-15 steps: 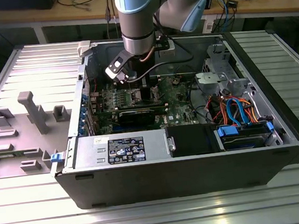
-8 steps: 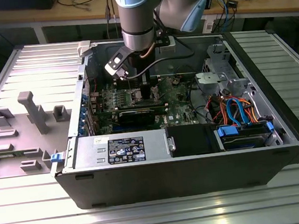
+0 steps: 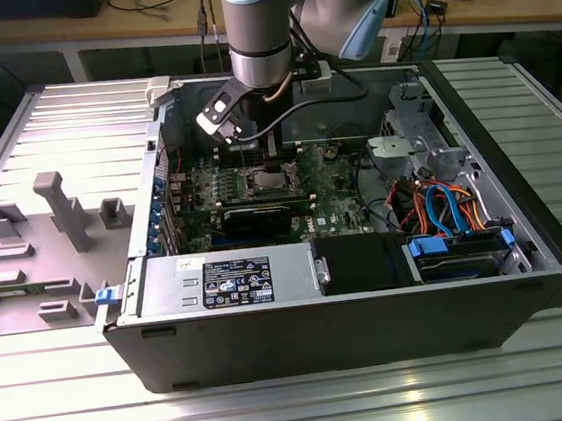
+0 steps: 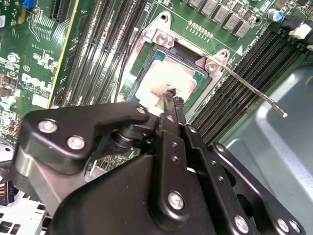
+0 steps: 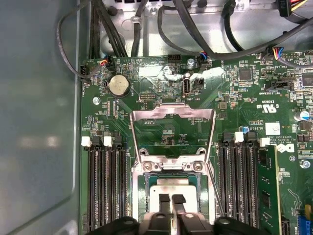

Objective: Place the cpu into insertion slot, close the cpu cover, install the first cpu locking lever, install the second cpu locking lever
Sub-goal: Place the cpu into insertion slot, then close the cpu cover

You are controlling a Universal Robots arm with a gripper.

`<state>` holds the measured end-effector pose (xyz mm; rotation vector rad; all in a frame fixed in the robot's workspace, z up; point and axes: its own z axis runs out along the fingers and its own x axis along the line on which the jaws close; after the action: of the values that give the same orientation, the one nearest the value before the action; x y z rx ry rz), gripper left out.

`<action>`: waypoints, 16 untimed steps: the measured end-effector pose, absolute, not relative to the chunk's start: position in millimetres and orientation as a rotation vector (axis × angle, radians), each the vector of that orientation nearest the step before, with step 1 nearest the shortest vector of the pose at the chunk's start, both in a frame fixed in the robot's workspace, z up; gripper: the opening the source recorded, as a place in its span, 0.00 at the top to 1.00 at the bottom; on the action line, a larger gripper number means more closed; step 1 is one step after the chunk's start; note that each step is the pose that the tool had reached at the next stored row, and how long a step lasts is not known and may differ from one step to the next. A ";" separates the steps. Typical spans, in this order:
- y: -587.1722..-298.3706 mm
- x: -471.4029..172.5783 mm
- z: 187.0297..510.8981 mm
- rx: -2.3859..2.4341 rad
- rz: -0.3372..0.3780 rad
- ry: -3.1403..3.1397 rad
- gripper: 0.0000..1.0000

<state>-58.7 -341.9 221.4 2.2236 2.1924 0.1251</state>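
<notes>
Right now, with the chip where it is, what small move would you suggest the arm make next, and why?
Probably a short, straight lift of the gripper off the cpu. The cpu looks seated flat in the insertion slot, the gripper's shut tips sit right over its top, and the cpu cover lies swung open, so the tips would likely block its closing.
</notes>
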 end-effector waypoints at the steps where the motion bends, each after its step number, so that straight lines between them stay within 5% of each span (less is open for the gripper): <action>1: -341.9 -58.7 221.4 2.223 0.124 2.192 0.87; 16: -342.0 -56.8 221.0 2.237 0.108 2.212 0.89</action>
<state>-56.8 -342.0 221.0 2.2366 2.2118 0.1075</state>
